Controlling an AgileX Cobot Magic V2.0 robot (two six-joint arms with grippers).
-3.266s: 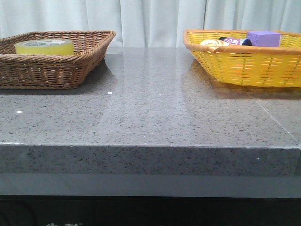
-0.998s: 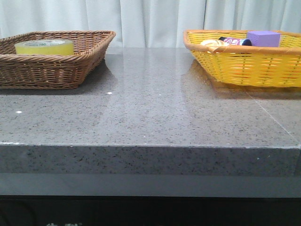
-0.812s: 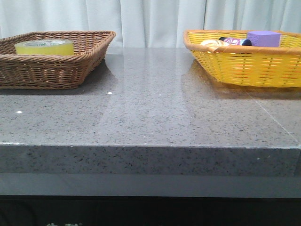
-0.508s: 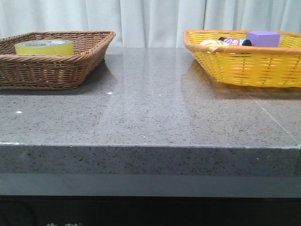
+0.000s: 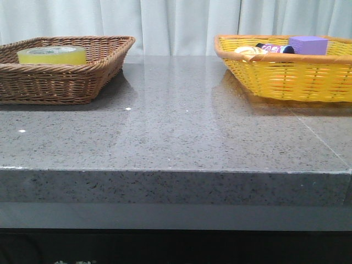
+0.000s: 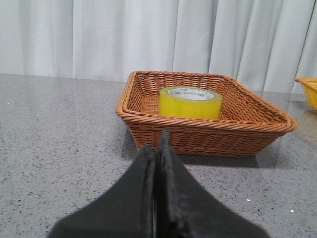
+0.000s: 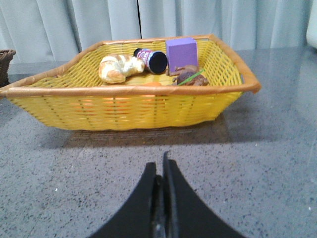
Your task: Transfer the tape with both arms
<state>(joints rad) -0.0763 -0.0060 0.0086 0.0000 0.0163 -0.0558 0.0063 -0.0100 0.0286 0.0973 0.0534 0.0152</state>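
On the desk's (image 5: 181, 137) left side sits a brown basket (image 5: 104, 66) with the tape (image 5: 51, 54) lying flat inside, core upward, free for a top or side grasp. Opposite, well apart, a yellow basket (image 5: 286, 77) holds a purple block (image 5: 308, 44), a dark bottle (image 5: 274, 48) and a pale bread-like item (image 7: 120, 67), probably the drop-off side. Neither arm shows from the front. Only the wrist views reveal them: the left hand (image 6: 157, 148) points at the tape from short of the basket, fingers pressed together and empty; the right hand (image 7: 162, 171) faces the yellow basket, likewise closed, holding nothing.
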